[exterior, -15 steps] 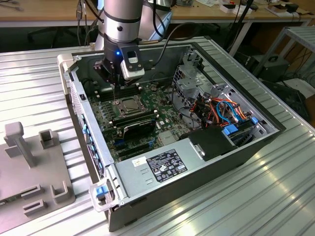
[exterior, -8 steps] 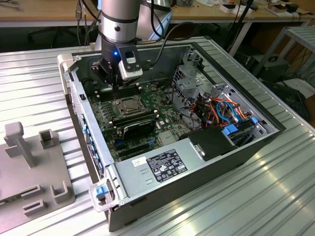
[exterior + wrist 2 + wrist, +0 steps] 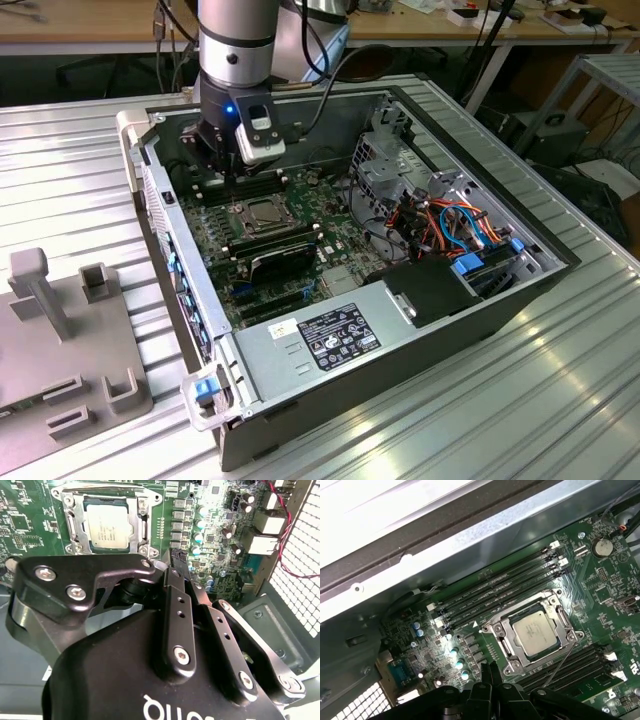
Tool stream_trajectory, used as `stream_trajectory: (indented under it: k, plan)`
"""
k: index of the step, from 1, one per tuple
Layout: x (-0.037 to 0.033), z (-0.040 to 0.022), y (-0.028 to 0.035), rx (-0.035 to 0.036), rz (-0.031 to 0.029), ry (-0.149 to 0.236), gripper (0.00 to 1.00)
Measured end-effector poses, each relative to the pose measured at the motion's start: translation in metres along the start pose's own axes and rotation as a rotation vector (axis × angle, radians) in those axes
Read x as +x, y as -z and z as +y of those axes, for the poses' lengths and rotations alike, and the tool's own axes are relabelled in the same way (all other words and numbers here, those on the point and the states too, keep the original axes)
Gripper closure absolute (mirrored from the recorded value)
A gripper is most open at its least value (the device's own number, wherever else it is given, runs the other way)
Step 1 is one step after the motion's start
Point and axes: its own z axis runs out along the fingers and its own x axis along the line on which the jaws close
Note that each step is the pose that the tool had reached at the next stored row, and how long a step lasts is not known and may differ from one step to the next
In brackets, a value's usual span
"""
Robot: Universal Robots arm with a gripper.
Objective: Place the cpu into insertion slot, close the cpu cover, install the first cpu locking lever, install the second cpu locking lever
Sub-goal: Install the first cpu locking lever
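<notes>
The cpu, a small silver-grey square chip, lies flat in the insertion slot on the green motherboard. The cpu cover lies down around the chip, which shows through its window. A thin locking lever slants away from one side of the socket. In the second wrist view the cpu sits beyond my gripper, whose black fingers are shut together with nothing between them. My gripper hangs just off one socket corner. The exterior view shows my gripper just behind the cpu.
Long black memory slots flank the socket. The metal case wall rises close behind them. A black shroud, a grey power supply and orange and blue cables crowd the case. A grey fixture stands outside it.
</notes>
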Motion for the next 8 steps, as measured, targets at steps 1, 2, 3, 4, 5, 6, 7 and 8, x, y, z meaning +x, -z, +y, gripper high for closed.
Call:
stream_trajectory:
  k: [1, 2, 3, 4, 5, 6, 7, 8]
  plan:
    - [0.0004, -0.0002, 0.0, 0.0, 0.0, 0.001, 0.89]
    - [0.0009, -0.0005, 0.0, 0.0, 0.0, 0.001, 0.89]
    - [0.0014, -0.0007, 0.0, 0.0, 0.0, 0.002, 0.89]
    - [0.0018, -0.0009, 0.0, 0.0, 0.0, 0.002, 0.89]
    - [0.0022, -0.0012, 0.0, 0.0, 0.0001, 0.003, 0.89]
    - [0.0026, -0.0014, 0.0, -0.0001, 0.0, 0.004, 0.89]
    - [0.0028, -0.0014, 0.0, 0.0, 0.0001, 0.005, 0.89]
    - [0.0041, 0.0007, 0.0, 0.0001, 0.0002, 0.009, 0.89]
